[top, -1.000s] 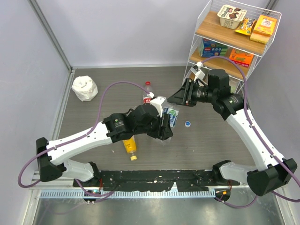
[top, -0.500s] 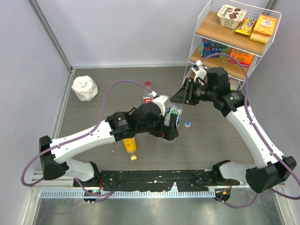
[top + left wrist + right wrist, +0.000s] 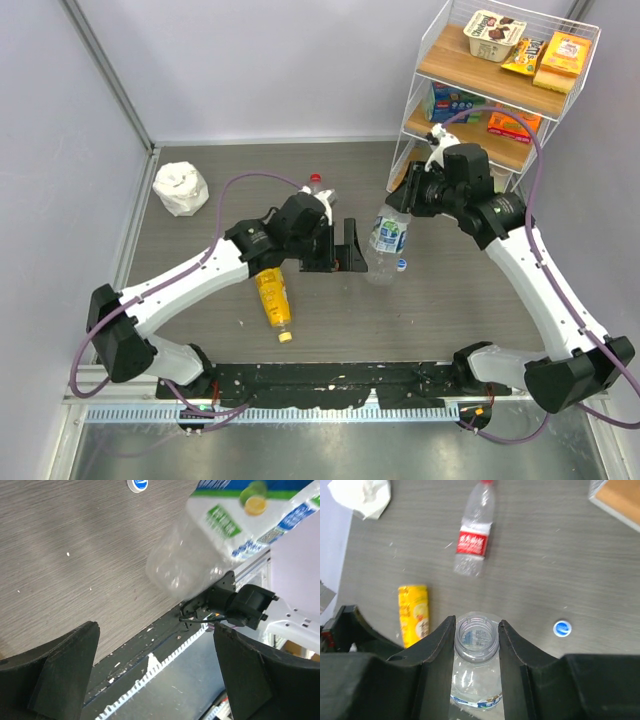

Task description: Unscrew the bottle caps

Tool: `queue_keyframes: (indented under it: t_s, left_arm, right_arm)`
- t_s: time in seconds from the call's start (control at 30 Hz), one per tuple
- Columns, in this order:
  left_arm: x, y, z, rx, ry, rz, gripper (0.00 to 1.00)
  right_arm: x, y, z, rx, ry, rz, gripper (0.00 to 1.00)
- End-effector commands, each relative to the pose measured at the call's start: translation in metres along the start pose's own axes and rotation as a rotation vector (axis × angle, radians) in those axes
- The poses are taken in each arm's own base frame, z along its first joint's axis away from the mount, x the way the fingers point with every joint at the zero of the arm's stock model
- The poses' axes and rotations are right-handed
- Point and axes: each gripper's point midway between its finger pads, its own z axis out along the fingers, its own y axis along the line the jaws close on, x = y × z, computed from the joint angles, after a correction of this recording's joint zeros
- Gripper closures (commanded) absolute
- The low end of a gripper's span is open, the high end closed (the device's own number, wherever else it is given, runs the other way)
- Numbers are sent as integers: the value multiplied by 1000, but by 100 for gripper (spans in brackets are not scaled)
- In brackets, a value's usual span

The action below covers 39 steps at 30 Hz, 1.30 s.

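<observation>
My right gripper (image 3: 476, 624) is shut on the neck of the small clear bottle (image 3: 475, 680), whose mouth is uncapped. In the top view that bottle (image 3: 385, 240) hangs tilted from the right gripper (image 3: 402, 203). Its blue-white cap (image 3: 400, 264) lies on the table beside it. My left gripper (image 3: 348, 248) stands open just left of the bottle, nothing between its fingers (image 3: 65, 670). The red-label bottle (image 3: 472, 537) lies flat with its red cap (image 3: 315, 178) on. The yellow bottle (image 3: 272, 295) lies flat, yellow cap (image 3: 285, 337) on.
A crumpled white paper (image 3: 180, 188) sits at the back left. A wire shelf (image 3: 430, 60) with snack boxes stands at the back right, close behind the right arm. A black rail (image 3: 330, 378) runs along the near table edge.
The left gripper opened, let go of the small bottle and drew back to the left. The bottle now hangs tilted from the right gripper alone.
</observation>
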Motion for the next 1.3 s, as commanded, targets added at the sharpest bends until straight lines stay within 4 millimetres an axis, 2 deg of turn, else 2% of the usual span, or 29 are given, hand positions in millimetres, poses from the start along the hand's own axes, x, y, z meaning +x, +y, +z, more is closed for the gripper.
queue_keyframes:
  t_s: [0.0,0.17,0.2,0.23,0.3,0.33,0.37,0.4,0.43,0.47,0.5,0.53,0.57,0.73,0.93,1.03,1.27]
  left_arm:
    - [-17,-13,-24,110,-13,-66,0]
    - [-36,2,-45,106,-45,-125,0]
    - [-40,6,-47,107,-51,-136,0]
    - [-43,10,-49,107,-58,-146,0]
    - [-49,20,-49,99,-63,-173,0]
    - [-54,24,-49,97,-66,-185,0]
    - [-56,24,-48,106,-63,-188,0]
    - [-60,25,-46,111,-61,-193,0]
    - [-64,25,-45,118,-59,-196,0]
    - [-68,26,-41,121,-50,-197,0]
    - [-73,25,-40,130,-42,-194,0]
    - [-78,23,-37,138,-35,-189,0]
    - [-84,21,-36,147,-30,-185,0]
    - [-105,14,-25,175,-2,-164,0]
    - [-122,18,-13,199,22,-177,0]
    - [-131,23,-12,207,20,-185,0]
    - [-153,33,-15,226,1,-207,0]
  right_arm:
    - [-57,-17,-20,140,-269,-69,99]
    - [-85,-26,-24,194,-431,-120,98]
    - [-84,-30,-22,201,-441,-143,98]
    - [-94,-27,-23,190,-489,-161,99]
    - [-94,-31,-19,192,-531,-205,99]
    - [-104,-28,-21,183,-586,-231,99]
    - [-100,-31,-19,188,-595,-245,99]
    - [-110,-31,-22,194,-650,-264,99]
    - [-102,-37,-17,208,-641,-271,99]
    - [-114,-34,-23,208,-710,-294,98]
    - [-107,-40,-16,217,-701,-307,99]
    - [-115,-37,-20,215,-754,-323,98]
    - [-110,-42,-14,223,-754,-321,99]
    - [-116,-52,1,264,-798,-335,98]
    - [-117,-71,36,324,-794,-315,99]
    - [-116,-79,47,349,-807,-303,98]
    - [-93,-106,77,423,-753,-286,99]
